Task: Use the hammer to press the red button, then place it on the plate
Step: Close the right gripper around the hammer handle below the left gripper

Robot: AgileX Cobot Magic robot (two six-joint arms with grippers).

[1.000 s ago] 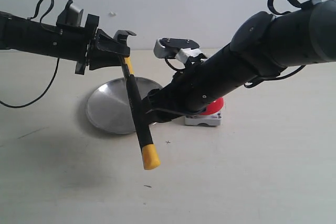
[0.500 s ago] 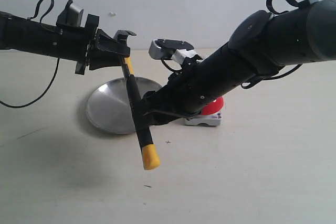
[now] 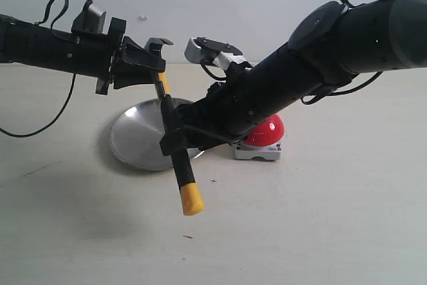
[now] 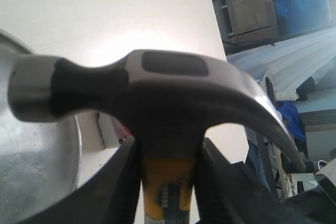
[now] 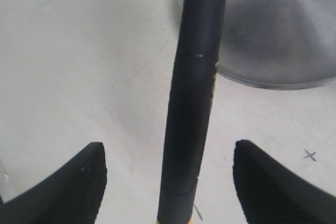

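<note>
- Right arm has swung across toward the plate (image 3: 133,139) since a second ago; right gripper (image 3: 179,139) now sits around the hammer (image 3: 187,177) handle over the plate's near rim.
- That shift uncovers more of the red button (image 3: 267,129); earlier the arm hid most of the dome.
- Left arm, hammer and plate unchanged over the same second.
- Left gripper (image 3: 159,66) is above the plate's far side, clamped on the hammer's neck just under the head.
- Left wrist view confirms it: both fingers (image 4: 119,184) press against the yellow-and-black neck, dark metal head (image 4: 157,85) right above them.
- Hammer hangs tilted over the plate, head up. The handle runs down across the plate's near rim, and its yellow end (image 3: 191,199) is past that rim on the camera side.
- Right fingers (image 5: 79,182) are spread wide, one on each side of the black handle, with a gap on both sides and no contact.
- Right wrist view shows the handle centred between them, with the plate's rim beyond.
- Red button sits on its grey base (image 3: 259,153) on the table (image 3: 320,225), near the plate on the side away from the left arm.
- Right arm hides part of the gap between base and plate, but table shows below the arm, so they do not touch.
- Plate lies flat on the table, nothing resting in it.
</note>
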